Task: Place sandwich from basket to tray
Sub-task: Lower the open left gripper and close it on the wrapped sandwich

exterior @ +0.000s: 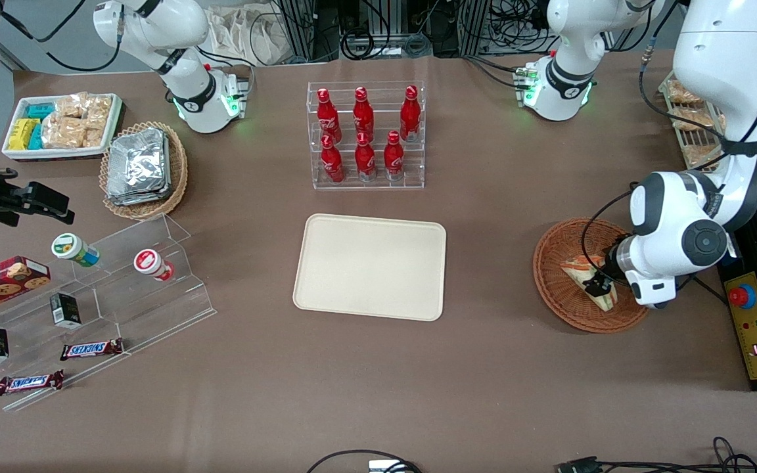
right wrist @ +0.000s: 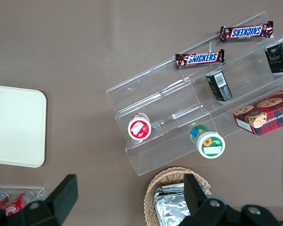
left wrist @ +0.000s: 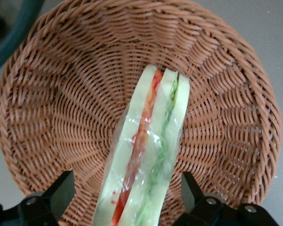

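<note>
While I watch from the console, the gripper (exterior: 598, 284) hangs above the basket (exterior: 559, 289), at the working arm's end of the table. Its 2 fingers (left wrist: 61, 188) stand spread wide, one on each side of the sandwich (left wrist: 146, 150), with a visible gap between each pad and the wrap. Nothing is clamped; the claw is open and holds nothing.

Sandwich status: it rests in the basket on the woven floor, standing on edge (3 pale bread slabs with an orange-red layer and a green layer showing through the clear wrap). From the front view the wedge (exterior: 587, 277) lies partly under the wrist housing, its point toward the tray.

Tray (exterior: 370, 266): cream, flat, bare, sitting mid-table, well apart from the basket. A clear rack with 6 red bottles (exterior: 365, 135) stands farther from the front camera than the tray.

Toward the parked arm's end: a tan basket of foil packets (exterior: 138, 167), a white bin of snacks (exterior: 63, 125), and a clear stepped stand (exterior: 99, 309) carrying 2 small cups, 2 dark cartons and 2 Snickers bars (exterior: 91, 349). A cookie box (exterior: 0, 281) lies just beside that stand.
</note>
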You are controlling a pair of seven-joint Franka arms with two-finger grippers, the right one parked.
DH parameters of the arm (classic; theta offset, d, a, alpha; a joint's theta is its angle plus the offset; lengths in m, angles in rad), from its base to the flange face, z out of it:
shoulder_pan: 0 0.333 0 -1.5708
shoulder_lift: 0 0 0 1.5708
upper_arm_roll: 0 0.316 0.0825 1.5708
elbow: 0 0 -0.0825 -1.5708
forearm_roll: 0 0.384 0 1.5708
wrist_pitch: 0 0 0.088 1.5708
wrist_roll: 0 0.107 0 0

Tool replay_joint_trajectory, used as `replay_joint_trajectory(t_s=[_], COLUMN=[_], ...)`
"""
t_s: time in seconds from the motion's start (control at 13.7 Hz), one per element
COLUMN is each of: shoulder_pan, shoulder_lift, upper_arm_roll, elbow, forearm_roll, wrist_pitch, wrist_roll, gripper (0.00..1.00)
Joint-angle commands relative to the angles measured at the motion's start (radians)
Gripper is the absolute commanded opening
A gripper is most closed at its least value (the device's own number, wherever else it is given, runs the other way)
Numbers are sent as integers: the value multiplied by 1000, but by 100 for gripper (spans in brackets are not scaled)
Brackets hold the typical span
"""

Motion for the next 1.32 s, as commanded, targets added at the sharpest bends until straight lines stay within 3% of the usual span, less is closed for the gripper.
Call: replay_joint_trajectory(t_s=[0.0,0.07,0.15,0.44,0.66,0.95,1.24], shoulder_pan=[-1,-1,-4,-2,-5,-5,-7], shoulder_lift=[21,18,12,-45,-54,-42,39], upper_arm_roll=[-2,-2,-2,-2,-14,-105,-273], elbow=[12,17,29,95,289,543,562], forearm_roll=[31,31,30,31,27,16,30], wrist_pitch=[34,35,29,-61,-323,-546,-529], wrist_roll=[9,0,-14,15,104,466,599], gripper=[55,11,0,0,0,0,0])
